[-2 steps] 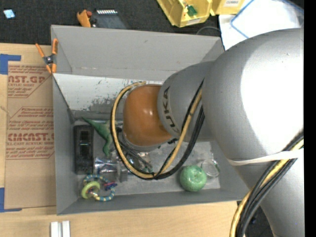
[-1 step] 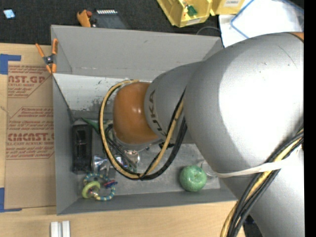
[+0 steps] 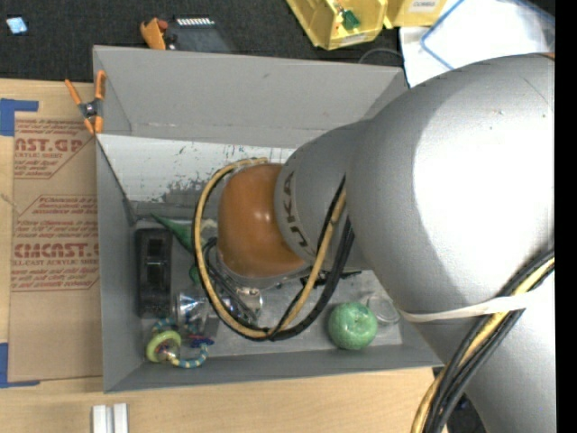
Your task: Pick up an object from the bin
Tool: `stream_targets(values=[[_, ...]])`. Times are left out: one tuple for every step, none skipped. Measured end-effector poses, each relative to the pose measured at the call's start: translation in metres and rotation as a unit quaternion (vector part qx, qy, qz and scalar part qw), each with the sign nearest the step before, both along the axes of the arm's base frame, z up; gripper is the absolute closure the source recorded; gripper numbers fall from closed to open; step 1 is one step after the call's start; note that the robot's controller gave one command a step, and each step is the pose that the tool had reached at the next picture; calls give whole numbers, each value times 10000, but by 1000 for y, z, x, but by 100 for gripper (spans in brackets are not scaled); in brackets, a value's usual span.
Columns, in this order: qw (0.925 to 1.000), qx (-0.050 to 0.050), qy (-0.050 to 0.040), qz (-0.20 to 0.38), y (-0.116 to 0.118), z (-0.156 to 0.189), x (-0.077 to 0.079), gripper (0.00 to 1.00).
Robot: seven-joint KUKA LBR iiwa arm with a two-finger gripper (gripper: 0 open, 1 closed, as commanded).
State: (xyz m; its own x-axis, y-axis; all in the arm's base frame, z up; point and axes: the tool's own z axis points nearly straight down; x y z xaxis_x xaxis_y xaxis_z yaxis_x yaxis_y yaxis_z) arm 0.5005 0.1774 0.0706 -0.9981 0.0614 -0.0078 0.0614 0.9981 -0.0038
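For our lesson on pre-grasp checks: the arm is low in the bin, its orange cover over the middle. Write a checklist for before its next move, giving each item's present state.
1. Arm within the bin walls: ok; the orange wrist cover sits over the middle.
2. What lies under the gripper: cannot tell; the cover and cables hide it.
3. Green ball free of the arm: ok; it lies apart, lower right.
4. Black block out of the way: ok; it lies by the left wall.
5. Yellow-green ring and shiny piece clear of the cables: not ok; they lie close and may get nudged.
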Motion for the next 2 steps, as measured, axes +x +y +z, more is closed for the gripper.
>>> stream_targets(values=[[10000,-4,-10,37,2,5,-4,100],[10000,-14,29,-72,5,56,-5,100]])
